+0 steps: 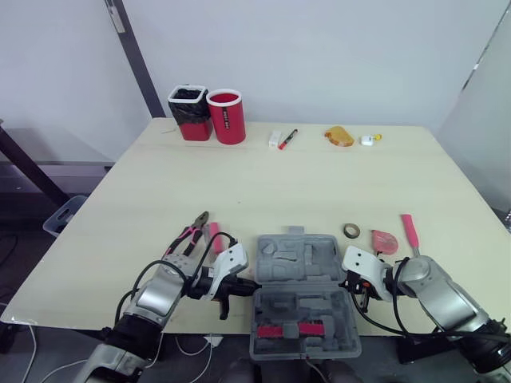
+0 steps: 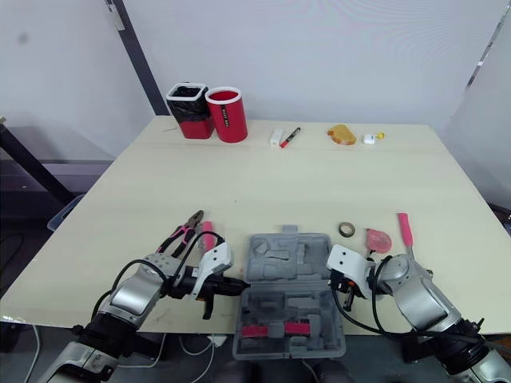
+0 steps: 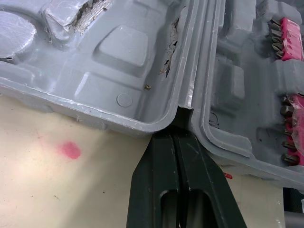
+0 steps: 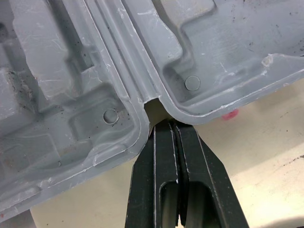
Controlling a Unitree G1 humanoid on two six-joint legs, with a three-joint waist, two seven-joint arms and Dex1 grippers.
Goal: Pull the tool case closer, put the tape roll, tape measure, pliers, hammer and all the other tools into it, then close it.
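**Step in hand: drawing the tool case (image 1: 299, 295) toward you.** The case lies open and flat on the bench (image 1: 319, 183). Its near half sits at the near edge and seems to overhang it. The left fingers (image 3: 160, 164) are pressed together, tips lodged in the hinge notch on the case's left side. The right fingers (image 4: 164, 156) are likewise together, tips in the matching notch on the right side. Neither pair clamps anything; both bear on the hinge line, with the case between them.

**Next move (judgement).** The pull looks finished or nearly so. You would back both pairs out of the notches, part one pair, and reach for a tool. Take care not to drag the case further over the edge as you withdraw.
- Just beyond the left fingers lie the pliers (image 1: 190, 231), with a short pink tool (image 1: 214, 233) beside them.
- Just beyond the right fingers lie the tape roll (image 1: 351, 230), the tape measure (image 1: 383, 238) and a long pink-handled tool (image 1: 409, 231).
- All of these are outside the case.

**Containers.** The half of the case beyond the fingers shows bare moulded recesses. The half nearer you holds two red bit strips (image 1: 291, 329) and is otherwise unfilled. Far beyond the fingers, at the back of the bench, a red cup (image 1: 227, 116) and a black-lined bin (image 1: 188, 112) stand side by side. What they hold cannot be made out.
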